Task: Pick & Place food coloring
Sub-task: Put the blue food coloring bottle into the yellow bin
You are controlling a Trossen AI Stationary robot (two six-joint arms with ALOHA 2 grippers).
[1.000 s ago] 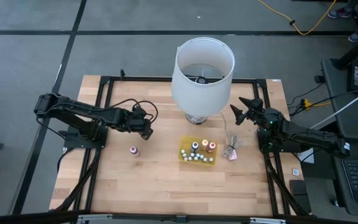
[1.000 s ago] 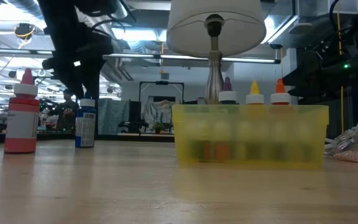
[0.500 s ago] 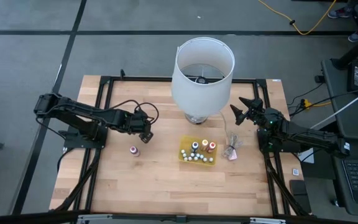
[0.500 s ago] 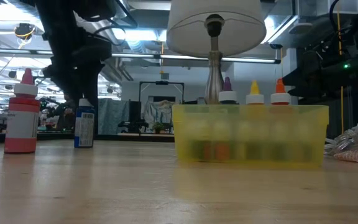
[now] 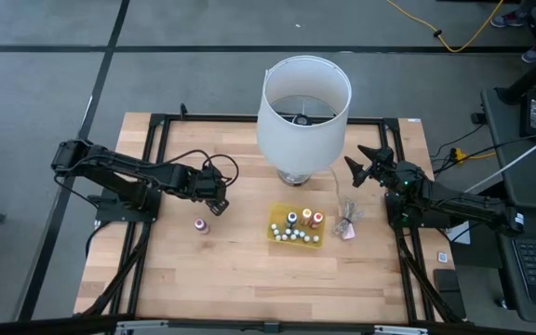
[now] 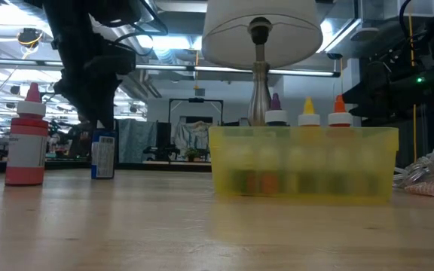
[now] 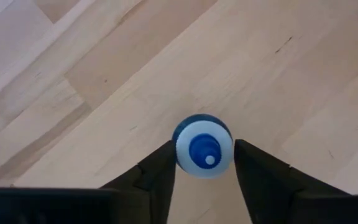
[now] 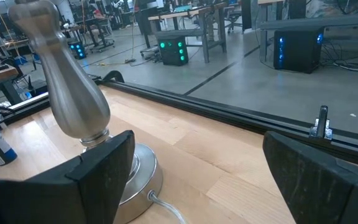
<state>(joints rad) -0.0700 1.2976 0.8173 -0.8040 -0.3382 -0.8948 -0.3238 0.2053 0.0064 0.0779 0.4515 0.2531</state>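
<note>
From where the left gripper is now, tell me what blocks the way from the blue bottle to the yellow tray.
Nothing visible does. The left gripper has its fingers on either side of the blue bottle, and bare table lies between it and the yellow tray. The red bottle stands off that line.

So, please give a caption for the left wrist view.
Left claw closing around the blue-capped food coloring bottle on the wooden table.
</note>
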